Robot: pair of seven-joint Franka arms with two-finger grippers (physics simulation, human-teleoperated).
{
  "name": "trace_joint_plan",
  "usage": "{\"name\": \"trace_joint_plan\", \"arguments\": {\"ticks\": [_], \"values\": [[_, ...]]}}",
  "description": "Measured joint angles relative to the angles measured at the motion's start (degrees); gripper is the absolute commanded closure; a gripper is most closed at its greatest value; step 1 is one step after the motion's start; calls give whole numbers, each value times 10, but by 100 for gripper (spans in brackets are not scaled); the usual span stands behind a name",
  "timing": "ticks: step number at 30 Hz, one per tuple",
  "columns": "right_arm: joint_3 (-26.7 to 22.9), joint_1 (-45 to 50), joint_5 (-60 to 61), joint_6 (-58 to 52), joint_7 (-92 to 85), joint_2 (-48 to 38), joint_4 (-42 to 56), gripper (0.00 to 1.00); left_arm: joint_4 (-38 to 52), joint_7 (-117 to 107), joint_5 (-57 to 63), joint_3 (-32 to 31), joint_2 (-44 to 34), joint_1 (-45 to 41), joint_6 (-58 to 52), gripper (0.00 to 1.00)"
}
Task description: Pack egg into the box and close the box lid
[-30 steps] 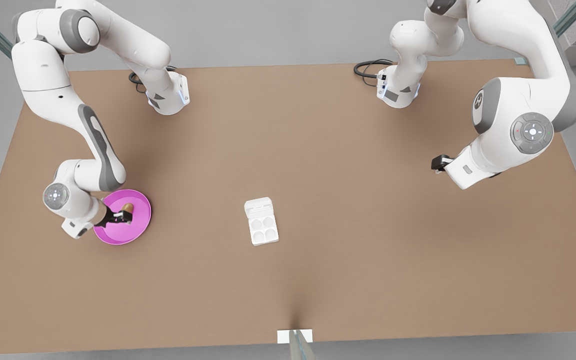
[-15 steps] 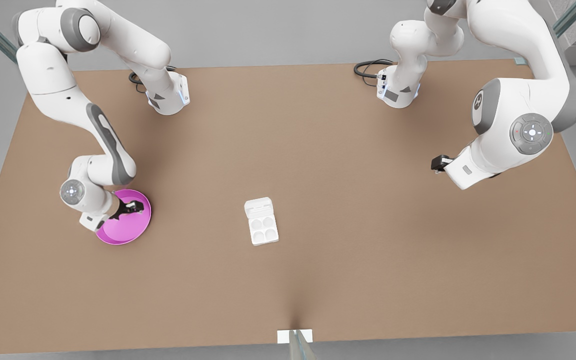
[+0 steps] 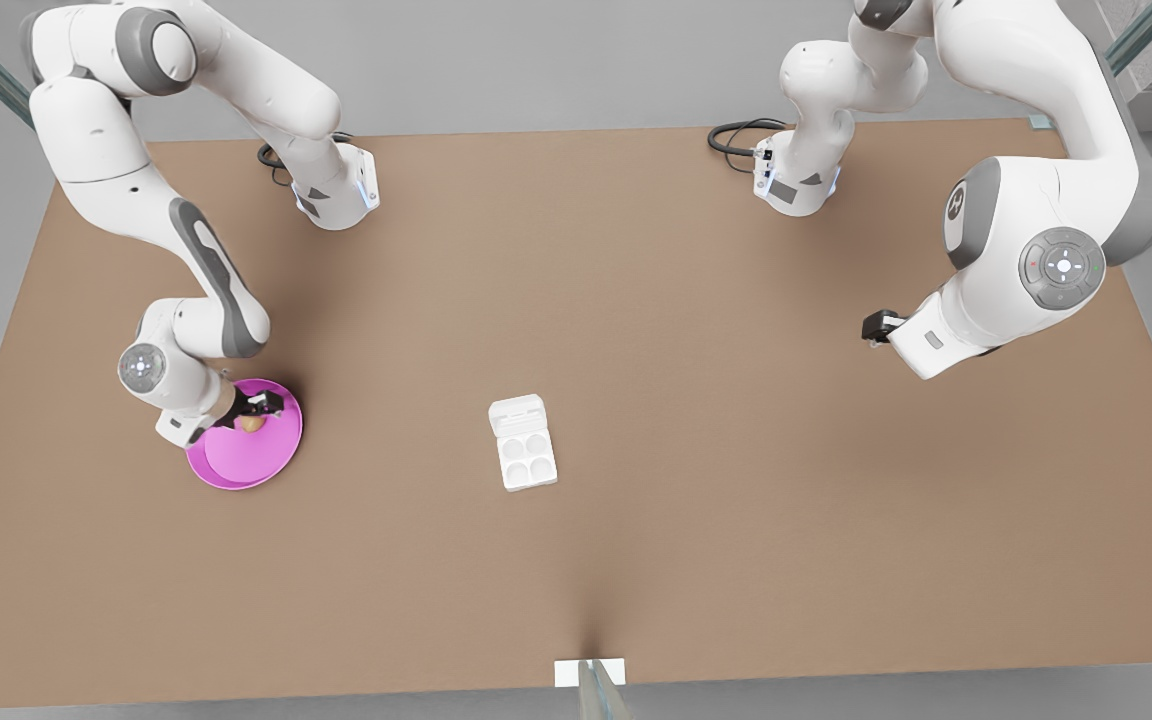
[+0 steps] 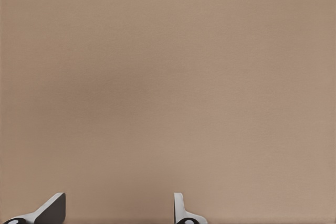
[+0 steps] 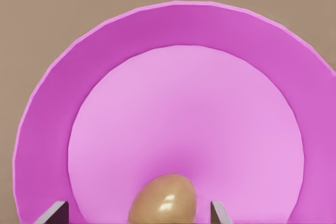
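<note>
right fingers [image 5: 210, 211] spread beside one egg [image 5: 164, 199] on one plate [image 5: 47, 129], left fingers [image 4: 181, 211] spread, waiting

A broad, matte tan-brown rectangular tabletop [image 3: 636, 300] spans the scene under soft, even light. Beyond the tabletop's far edge lies a plain pale grey floor [image 3: 536, 70]. A small white rectangular tab [image 3: 568, 673] sits at the tabletop's near edge.

Simulated lab, bare brown table [image 3: 636, 300], grey floor [image 3: 536, 60]
</note>
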Motion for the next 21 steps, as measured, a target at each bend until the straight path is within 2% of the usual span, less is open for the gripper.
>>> {"name": "trace_joint_plan", "arguments": {"ticks": [21], "values": [[-3,-17,1,14,-1,18,3,0,0,1,0,0,4,0,1,0]]}}
